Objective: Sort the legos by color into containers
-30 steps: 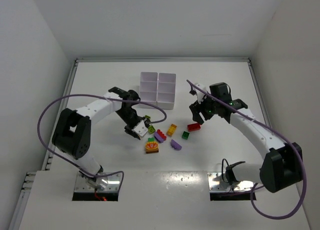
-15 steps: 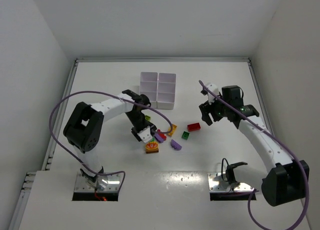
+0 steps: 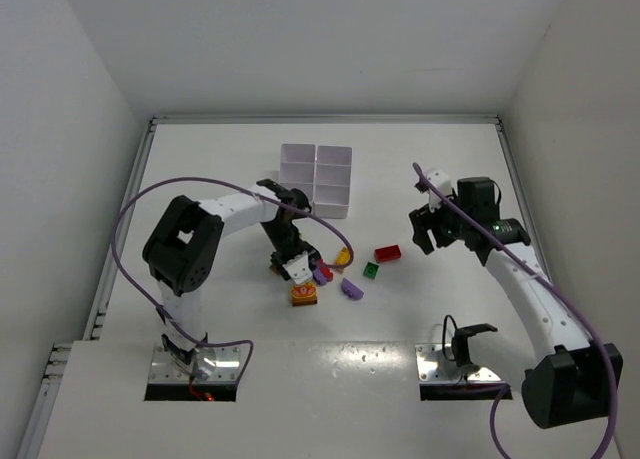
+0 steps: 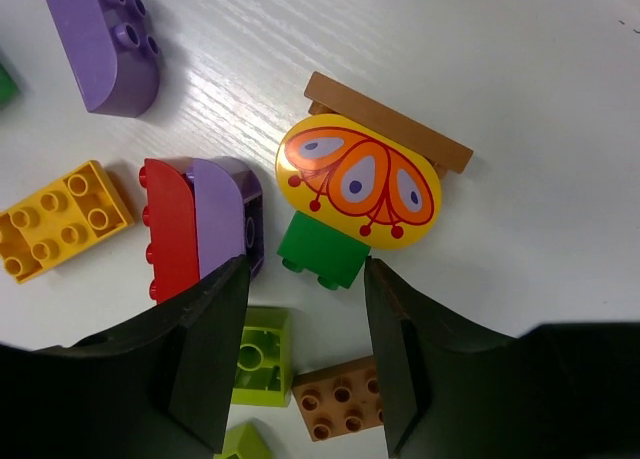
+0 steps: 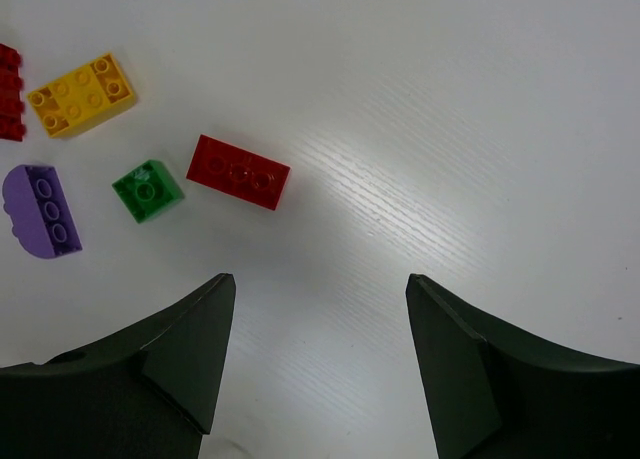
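"While the left gripper (image 4: 303, 309) hangs over the legos (image 4: 358, 184), are its jaws apart?"

"Yes, released; right gripper (image 5: 318, 284) too. Legos lie clustered on the worktop (image 3: 220, 159), near the tray (image 3: 316, 179)."

The left arm is bending inward over the white desk (image 3: 220, 309), and the left gripper (image 3: 291, 263) is pointing down at the left edge of a cluster of legos. A yellow-and-orange piece (image 3: 304, 293) is lying just in front of it. A red brick (image 3: 387, 252) and a small green brick (image 3: 371, 270) are sitting farther right. The right gripper (image 3: 432, 229) is hanging just beyond the red brick. The containers (image 3: 316, 179) are standing behind the cluster.
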### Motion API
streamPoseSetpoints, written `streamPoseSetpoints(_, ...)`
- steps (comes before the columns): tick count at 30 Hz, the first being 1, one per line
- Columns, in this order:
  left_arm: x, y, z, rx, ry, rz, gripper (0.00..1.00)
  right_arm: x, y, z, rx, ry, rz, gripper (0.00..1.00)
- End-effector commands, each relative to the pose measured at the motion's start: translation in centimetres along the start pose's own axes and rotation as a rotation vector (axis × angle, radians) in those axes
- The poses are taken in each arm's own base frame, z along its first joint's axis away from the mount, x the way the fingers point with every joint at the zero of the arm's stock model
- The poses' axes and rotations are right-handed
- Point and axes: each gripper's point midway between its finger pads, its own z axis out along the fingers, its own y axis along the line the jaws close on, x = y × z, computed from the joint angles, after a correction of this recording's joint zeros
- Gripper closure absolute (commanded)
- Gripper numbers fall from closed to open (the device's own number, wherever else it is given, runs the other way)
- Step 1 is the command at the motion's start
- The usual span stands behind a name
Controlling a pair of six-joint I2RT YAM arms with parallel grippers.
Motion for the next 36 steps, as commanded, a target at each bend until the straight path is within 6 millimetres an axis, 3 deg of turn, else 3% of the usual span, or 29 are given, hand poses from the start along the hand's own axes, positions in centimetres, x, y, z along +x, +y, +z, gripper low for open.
streamPoseSetpoints(1,-0.8,2.0,0.1,0.015,-0.015,0.477,0.45,-0.1,-0.2,-0.5,0.007,-0.019,0.034,0.3)
streamPoseSetpoints(12,-1.2,-1.1,1.3,0.103,-0.071,0.501,0.45,1.0,-0.4,-0.8,0.02,-0.001,0.067,0.3)
streamPoseSetpoints(20,-1.6,-1.5,1.6,0.081,-0.078,0.518,0.42,1.0,-0.5,-0.8,0.018,-0.004,0.074,0.3)
streamPoseSetpoints(25,-2.0,-1.4,1.6,0.057,-0.089,0.471,0.56,0.9,-0.4,-0.8,0.009,-0.007,0.074,0.3)
streamPoseSetpoints(31,-3.8,0.0,0.9,-0.078,-0.129,0.356,0.94,0.1,0.1,-0.9,-0.029,-0.025,0.073,0.3)
streamPoseSetpoints(36,-4.7,1.1,-1.8,-0.247,-0.152,0.166,0.99,-2.5,2.1,-1.1,-0.161,-0.059,0.123,0.3)
